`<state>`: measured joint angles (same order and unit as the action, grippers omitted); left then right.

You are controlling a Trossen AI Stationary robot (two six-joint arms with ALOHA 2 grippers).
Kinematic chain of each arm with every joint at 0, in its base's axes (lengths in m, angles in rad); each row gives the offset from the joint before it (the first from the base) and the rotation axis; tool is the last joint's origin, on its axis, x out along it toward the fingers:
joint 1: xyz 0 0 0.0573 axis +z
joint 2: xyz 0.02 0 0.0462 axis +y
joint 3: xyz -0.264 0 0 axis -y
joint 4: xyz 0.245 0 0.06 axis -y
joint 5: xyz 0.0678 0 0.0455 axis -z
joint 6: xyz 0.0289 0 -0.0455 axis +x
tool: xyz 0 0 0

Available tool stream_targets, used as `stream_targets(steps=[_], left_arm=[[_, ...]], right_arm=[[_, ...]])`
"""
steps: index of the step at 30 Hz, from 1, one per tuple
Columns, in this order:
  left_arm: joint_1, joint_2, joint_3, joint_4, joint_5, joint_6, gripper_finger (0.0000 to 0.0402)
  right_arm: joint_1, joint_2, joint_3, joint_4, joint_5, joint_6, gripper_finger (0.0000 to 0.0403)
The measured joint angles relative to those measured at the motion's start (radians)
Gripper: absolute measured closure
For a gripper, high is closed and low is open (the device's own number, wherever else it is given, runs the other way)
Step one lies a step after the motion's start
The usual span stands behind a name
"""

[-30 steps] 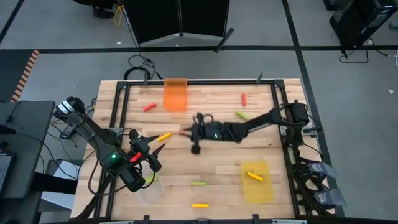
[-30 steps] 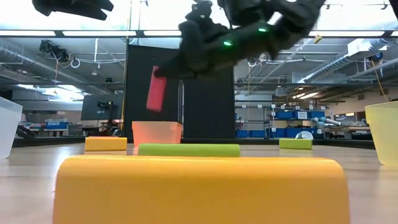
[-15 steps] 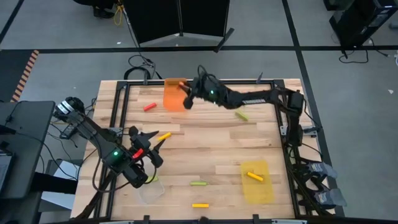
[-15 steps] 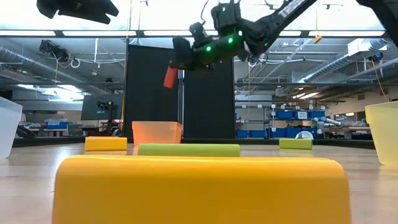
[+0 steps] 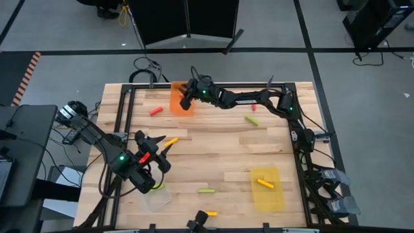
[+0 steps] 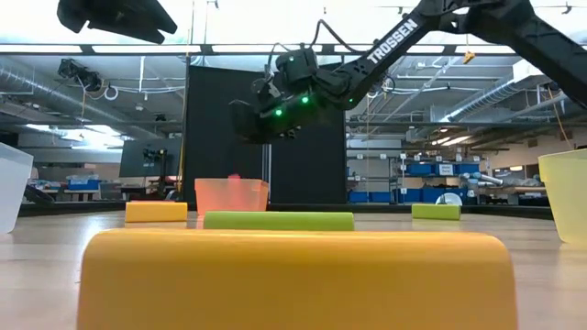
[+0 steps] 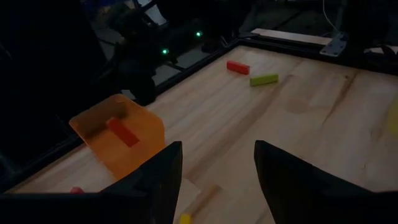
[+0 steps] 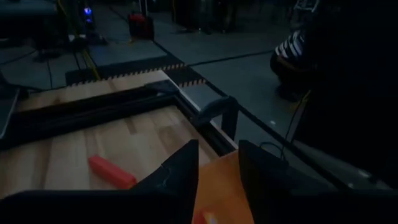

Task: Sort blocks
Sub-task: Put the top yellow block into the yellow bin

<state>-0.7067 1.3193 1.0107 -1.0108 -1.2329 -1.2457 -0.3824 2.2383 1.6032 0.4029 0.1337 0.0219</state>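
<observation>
Hovering over the orange bin (image 5: 182,102) at the table's far edge, the right gripper (image 5: 185,102) stands with fingers parted and empty — 1 red block (image 7: 122,132) lies inside the bin. The left gripper (image 5: 155,154), also spread wide, waits just beside a yellow block (image 5: 171,141) lying slantwise — half hidden in its wrist view.

Legible text: one item. The word "TROSSEN", in white capitals, runs along the dark forearm link of the right arm (image 6: 393,41) in the low view, reading upward along the link toward the top of the frame, just beside the green indicator lights near the wrist. No other lettering, numbers, labels or signs can be read in the high view or either wrist view.
</observation>
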Motion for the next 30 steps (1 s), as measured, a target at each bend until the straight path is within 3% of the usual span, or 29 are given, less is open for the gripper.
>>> stream_targets(steps=[5, 9, 18, 24, 30], left_arm=[[0.008, 0.000, 0.000, 0.001, 0.034, 0.000, 0.0195], [0.080, 0.001, -0.001, 0.005, 0.174, -0.018, 0.0195], [0.254, 0.010, -0.052, 0.092, 0.336, 0.105, 0.0195], [0.383, 0.015, -0.053, 0.123, 0.441, 0.207, 0.0195], [0.555, 0.032, -0.053, 0.227, 0.611, 0.461, 0.0195]], right_arm=[[-0.007, -0.052, -0.001, -0.109, 0.000, -0.044, 0.0245], [-0.007, -0.143, -0.083, -0.098, -0.001, -0.074, 0.0233], [0.021, -0.512, -0.575, 0.237, 0.000, -0.068, 0.0238], [0.080, -0.782, -0.875, 0.247, 0.000, -0.065, 0.0238], [0.194, -0.993, -1.049, 0.164, 0.000, -0.012, 0.0237]])
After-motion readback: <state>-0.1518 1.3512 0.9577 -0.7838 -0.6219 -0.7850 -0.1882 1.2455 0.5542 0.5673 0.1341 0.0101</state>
